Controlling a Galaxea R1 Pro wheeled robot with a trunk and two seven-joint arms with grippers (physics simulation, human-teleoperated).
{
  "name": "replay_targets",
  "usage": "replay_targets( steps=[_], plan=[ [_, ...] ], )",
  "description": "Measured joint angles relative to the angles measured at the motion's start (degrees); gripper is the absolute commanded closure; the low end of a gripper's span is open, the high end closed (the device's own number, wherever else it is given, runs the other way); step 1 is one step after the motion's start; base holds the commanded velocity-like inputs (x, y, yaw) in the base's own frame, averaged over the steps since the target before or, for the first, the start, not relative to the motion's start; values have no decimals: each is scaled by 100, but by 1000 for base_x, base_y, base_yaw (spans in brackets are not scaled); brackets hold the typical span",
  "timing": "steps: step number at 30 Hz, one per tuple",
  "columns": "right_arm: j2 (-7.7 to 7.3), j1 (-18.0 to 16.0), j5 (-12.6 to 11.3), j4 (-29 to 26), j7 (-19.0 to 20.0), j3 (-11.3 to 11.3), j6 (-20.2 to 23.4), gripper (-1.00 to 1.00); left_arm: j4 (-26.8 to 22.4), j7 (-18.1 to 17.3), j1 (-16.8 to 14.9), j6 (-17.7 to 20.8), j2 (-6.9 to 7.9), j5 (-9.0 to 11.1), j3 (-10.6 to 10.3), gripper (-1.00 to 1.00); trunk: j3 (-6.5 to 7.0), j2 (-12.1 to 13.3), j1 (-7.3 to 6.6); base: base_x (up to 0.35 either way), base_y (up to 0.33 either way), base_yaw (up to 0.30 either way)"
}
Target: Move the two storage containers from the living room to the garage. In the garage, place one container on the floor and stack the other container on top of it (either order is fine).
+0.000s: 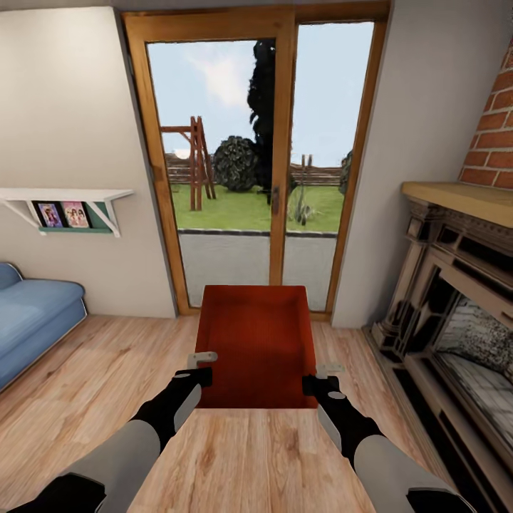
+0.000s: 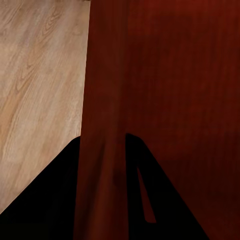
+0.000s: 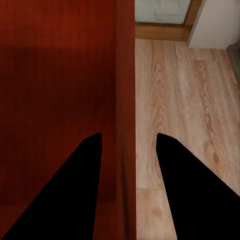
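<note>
Nearest: two black-and-grey arms reaching forward and down, one on each long side of a red-orange rectangular open-top storage container point(image 1: 256, 342). Left gripper point(image 1: 201, 368) at the left wall near the close corner, right gripper point(image 1: 322, 382) at the right wall, roughly mirrored. Symmetric placement presumably to balance the load for a two-arm carry.

Left wrist view: left gripper point(image 2: 109, 165) straddling the container's left wall point(image 2: 102, 100), one dark finger point(image 2: 45, 200) outside over the planks, the other inside the bin. Wall sits right between them and looks clamped. Right wrist view: same arrangement, right gripper point(image 3: 129, 150) astride the right wall point(image 3: 126, 100), outer finger point(image 3: 190, 195) over the floor, a sliver of gap showing beside the wall, so contact less certain but likely pinched too.

Container sits in the living room, on or just above the light wood plank floor point(image 1: 235, 456); cannot tell from these views whether lifted yet. Interior empty, straight plain walls.

Further out: blue sofa point(image 1: 32, 320) at left, dark ornate fireplace point(image 1: 456, 313) with brick above at right. Farthest: wood-framed glass doors point(image 1: 260, 164) directly ahead, white wall shelf point(image 1: 68, 203) holding small pictures at left.

Judgement: grasp stage on first bin, transport to garage not yet begun. Thin-wall pinch, so tilt risk if the arms move unevenly.
</note>
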Motion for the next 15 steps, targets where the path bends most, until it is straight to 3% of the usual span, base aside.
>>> replay_targets(
  steps=[15],
  plan=[
    [0, 0, 0, 0, 0, -1, -3, 100, -1, 0, -1, 0, 0, 0, -1, 100, 138, 0, 0, 0, 0, 0]
  ],
)
